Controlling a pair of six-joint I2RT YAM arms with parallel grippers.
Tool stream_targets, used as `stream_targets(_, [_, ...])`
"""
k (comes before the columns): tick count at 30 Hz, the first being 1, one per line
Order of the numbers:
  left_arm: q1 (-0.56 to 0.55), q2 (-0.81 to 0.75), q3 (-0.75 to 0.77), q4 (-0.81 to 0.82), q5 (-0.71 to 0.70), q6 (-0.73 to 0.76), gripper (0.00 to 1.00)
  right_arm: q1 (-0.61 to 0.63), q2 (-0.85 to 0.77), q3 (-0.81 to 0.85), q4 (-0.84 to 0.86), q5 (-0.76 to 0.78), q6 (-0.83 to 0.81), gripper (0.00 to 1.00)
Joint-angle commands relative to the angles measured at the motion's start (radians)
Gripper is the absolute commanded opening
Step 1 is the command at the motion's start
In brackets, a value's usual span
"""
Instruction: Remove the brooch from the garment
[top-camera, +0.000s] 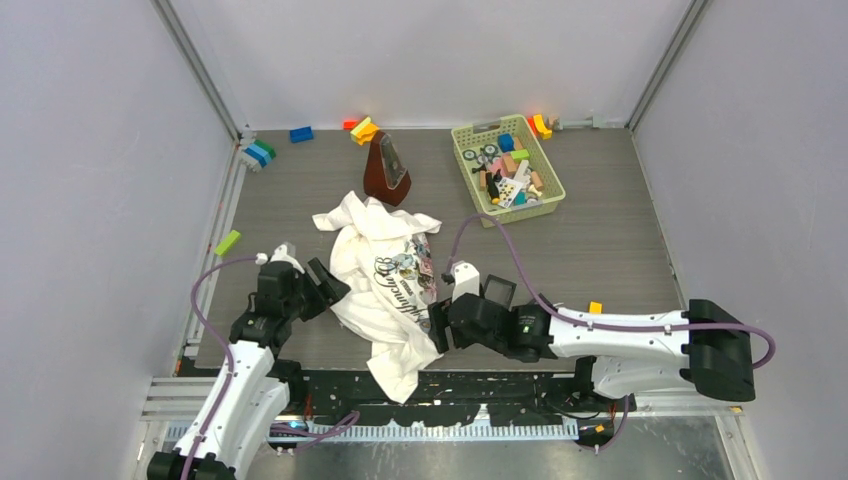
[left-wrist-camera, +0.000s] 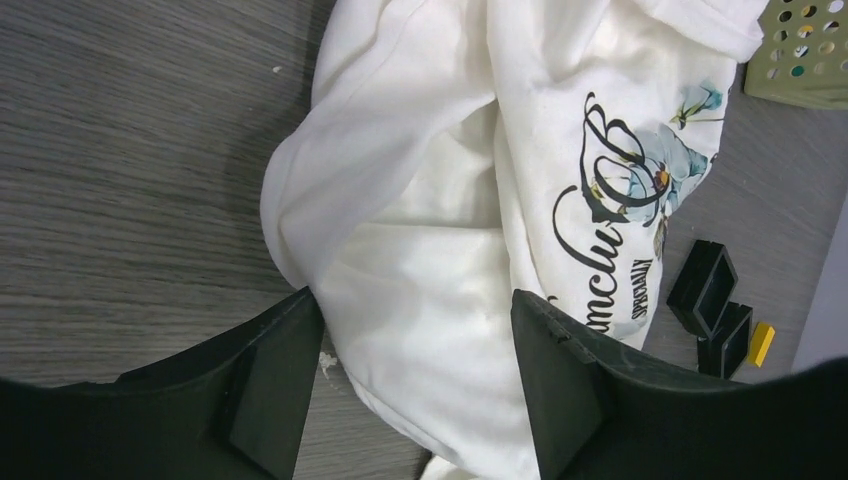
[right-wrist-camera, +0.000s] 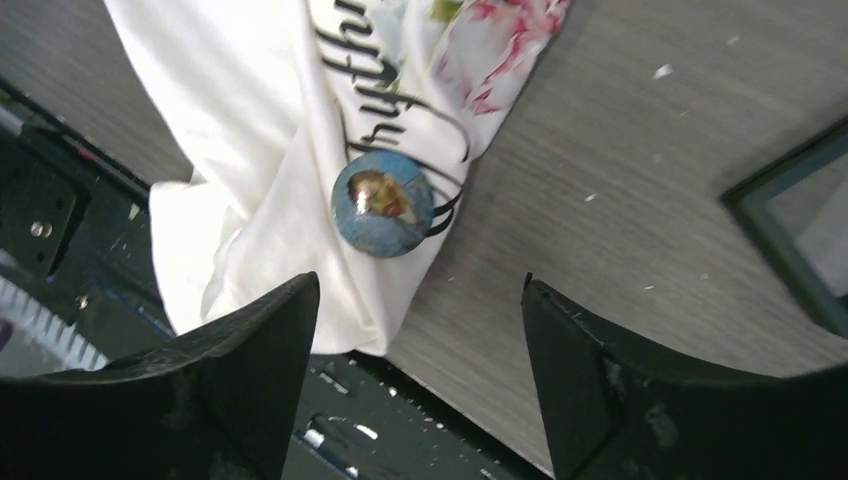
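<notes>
Top external view: the green basket (top-camera: 468, 170) at the table's far right corner holds small coloured toy pieces. The T-shirt (top-camera: 385, 280) lies crumpled on the grey wood-grain table (top-camera: 620, 250) and drapes over its near edge. The round blue brooch (right-wrist-camera: 383, 203) sits on its lettering. The left gripper (left-wrist-camera: 410, 310) and right gripper (right-wrist-camera: 420, 290) both gape, empty.

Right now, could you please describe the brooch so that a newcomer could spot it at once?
Start at the white T-shirt crumpled between the two arms. Follow its black lettering toward the shirt's near right edge; the brooch sits at the lettering's end. It is a small round blue disc with a brownish centre, unlike the flat pink printed flowers.
</notes>
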Motion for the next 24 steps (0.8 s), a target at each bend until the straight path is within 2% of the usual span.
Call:
stream_targets(1, [0.008, 0.000, 0.033, 0.006, -0.016, 0.027, 0.71, -0.009, -0.058, 0.062, 0.000, 0.208, 0.004, 0.84])
stream_targets(5, [0.008, 0.052, 0.015, 0.075, -0.008, 0.018, 0.71, -0.096, -0.036, 0.100, 0.067, 0.162, -0.038, 0.87])
stream_targets(9, [0.008, 0.130, 0.000, 0.118, -0.008, -0.007, 0.73, -0.261, 0.091, 0.191, 0.088, 0.008, -0.019, 0.86])
stream_targets(12, [0.008, 0.153, -0.033, 0.168, -0.011, -0.022, 0.71, -0.350, 0.204, 0.238, 0.174, -0.122, 0.008, 0.82])
stream_targets(21, [0.008, 0.114, -0.077, 0.237, -0.040, -0.048, 0.46, -0.380, 0.517, 0.346, 0.347, -0.346, 0.079, 0.73])
stream_targets(22, [0.009, 0.111, -0.076, 0.235, -0.046, -0.044, 0.40, -0.382, 0.531, 0.351, 0.367, -0.360, 0.084, 0.65])
stream_targets(23, [0.010, 0.107, -0.075, 0.231, -0.051, -0.040, 0.29, -0.386, 0.556, 0.354, 0.372, -0.379, 0.095, 0.57])
stream_targets(24, [0.010, 0.103, -0.072, 0.224, -0.060, -0.034, 0.16, -0.391, 0.563, 0.357, 0.378, -0.387, 0.099, 0.37])
